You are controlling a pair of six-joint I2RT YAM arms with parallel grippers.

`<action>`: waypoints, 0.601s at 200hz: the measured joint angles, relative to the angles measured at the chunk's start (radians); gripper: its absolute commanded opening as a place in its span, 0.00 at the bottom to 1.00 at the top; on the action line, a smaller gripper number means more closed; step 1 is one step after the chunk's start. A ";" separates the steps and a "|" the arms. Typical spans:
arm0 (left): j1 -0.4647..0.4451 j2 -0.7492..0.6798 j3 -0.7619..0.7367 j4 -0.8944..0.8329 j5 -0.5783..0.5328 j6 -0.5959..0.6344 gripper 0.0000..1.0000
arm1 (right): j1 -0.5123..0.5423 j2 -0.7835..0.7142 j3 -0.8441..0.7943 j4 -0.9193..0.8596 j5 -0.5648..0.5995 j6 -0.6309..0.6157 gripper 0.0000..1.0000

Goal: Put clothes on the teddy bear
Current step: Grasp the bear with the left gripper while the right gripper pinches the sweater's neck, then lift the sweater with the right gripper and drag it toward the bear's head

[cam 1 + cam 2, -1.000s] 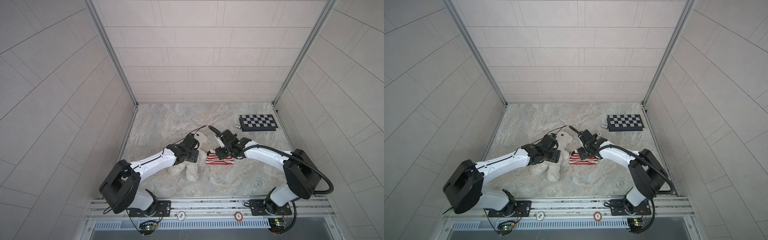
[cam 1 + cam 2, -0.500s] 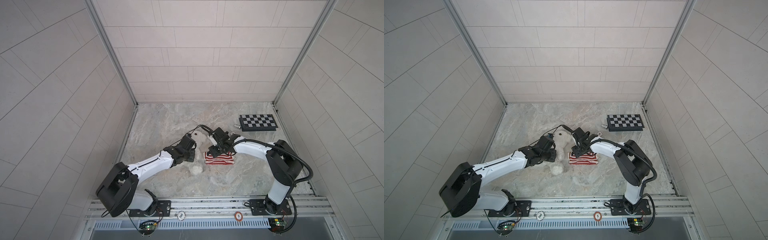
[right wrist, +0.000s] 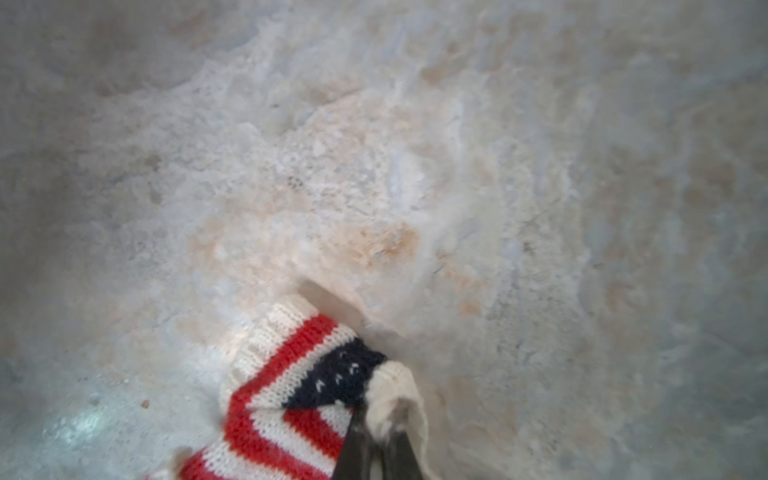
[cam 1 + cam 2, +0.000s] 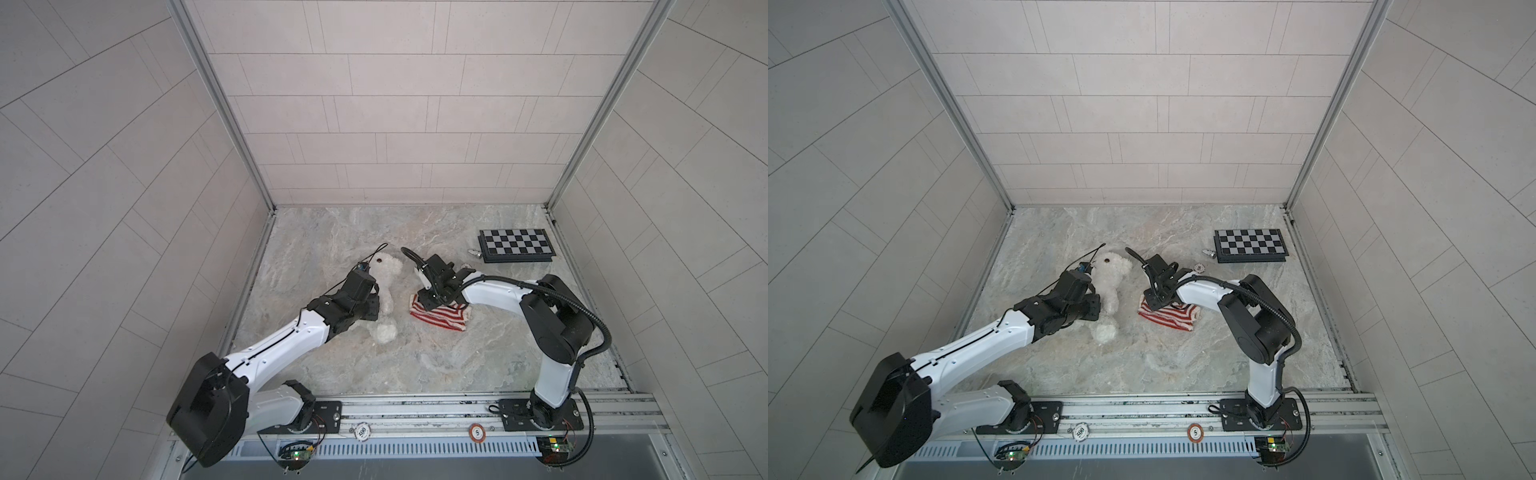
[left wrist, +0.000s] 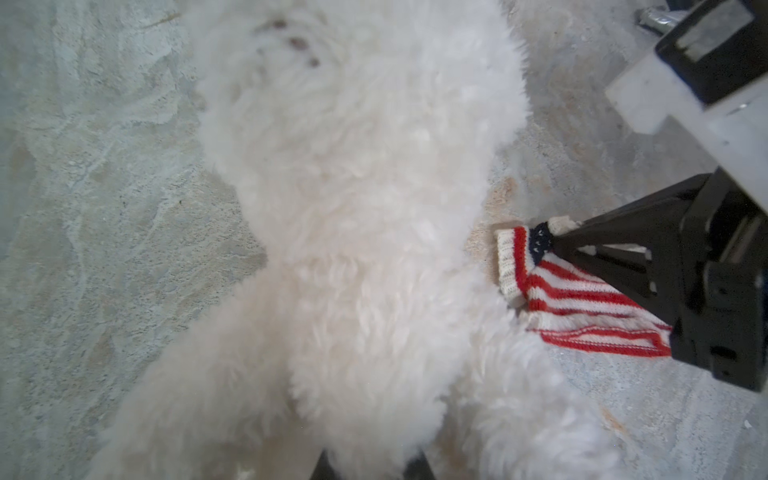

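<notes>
Presently: bear (image 4: 386, 286) lay face-up on table (image 4: 415, 365), left gripper (image 5: 370, 467) clamped on its lower body, right gripper (image 3: 376, 436) pinching sweater (image 4: 440, 318) by ribbed edge just beside it; edge was best lifted slowly, keeping bear pinned steady.

Left arm (image 4: 286, 338): glossy white shell links, bulky black joint housings, thin black cable (image 4: 266, 353) run along shell; small dark dots on shell, probably screws.
Right arm (image 4: 494, 293): same white-and-black build, thick black corrugated hose (image 4: 600, 332) from wrist to base.
Each arm bolted to black base plates (image 4: 326, 409).
Right gripper (image 5: 555, 243): matte black, triangular open-truss fingers (image 5: 623, 257), white mount (image 5: 673, 104) behind.
Small circuit board (image 4: 296, 456) below each base, green light, red-black wires.
</notes>
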 measured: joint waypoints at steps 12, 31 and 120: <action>0.000 -0.011 0.000 -0.004 0.000 0.009 0.06 | -0.026 0.000 -0.001 0.008 0.008 0.012 0.15; -0.001 -0.021 0.000 -0.016 0.000 0.023 0.06 | -0.057 0.000 -0.002 0.017 0.014 0.027 0.25; -0.018 -0.146 -0.019 -0.070 0.010 0.067 0.05 | -0.047 -0.354 -0.150 -0.104 0.065 0.006 0.46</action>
